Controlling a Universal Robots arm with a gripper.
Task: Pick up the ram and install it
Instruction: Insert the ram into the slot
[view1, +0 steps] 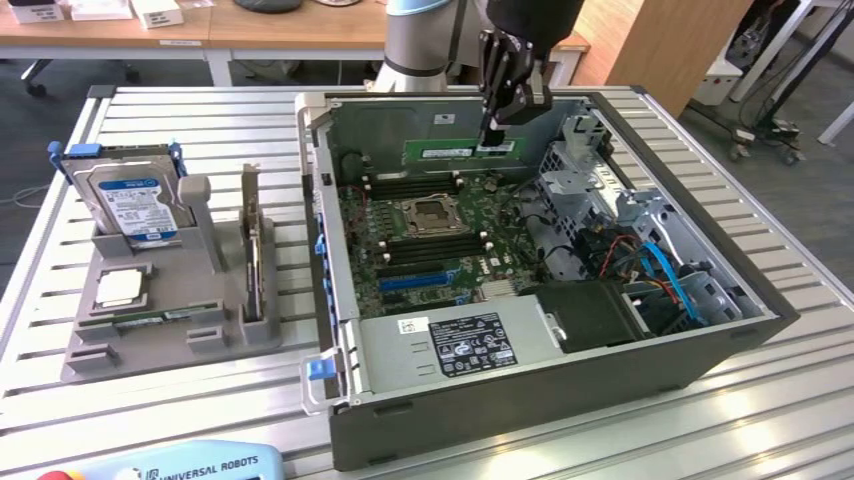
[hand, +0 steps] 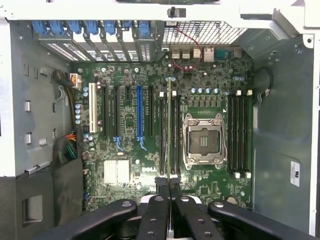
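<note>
The gripper (view1: 494, 135), clenched on the ram (view1: 441, 151), holds it on edge directly below its fingertips, long axis parallel to the memory slots (hand: 176, 135) just beside the CPU socket (hand: 205, 140).

On the slatted metal table (view1: 200, 110), the open grey computer case (view1: 534, 400) lies at the exterior view's right and the grey plastic parts holder (view1: 134, 345) at its left. In the holder, the silver hard drive (view1: 134, 205) stands at the far end, and the tall dark expansion card (view1: 250, 230) stands nearest the case. The thin green ram stick (view1: 447, 150), clamped in the black gripper (view1: 494, 135), hangs above the green motherboard (view1: 414, 240) inside the case.
</note>
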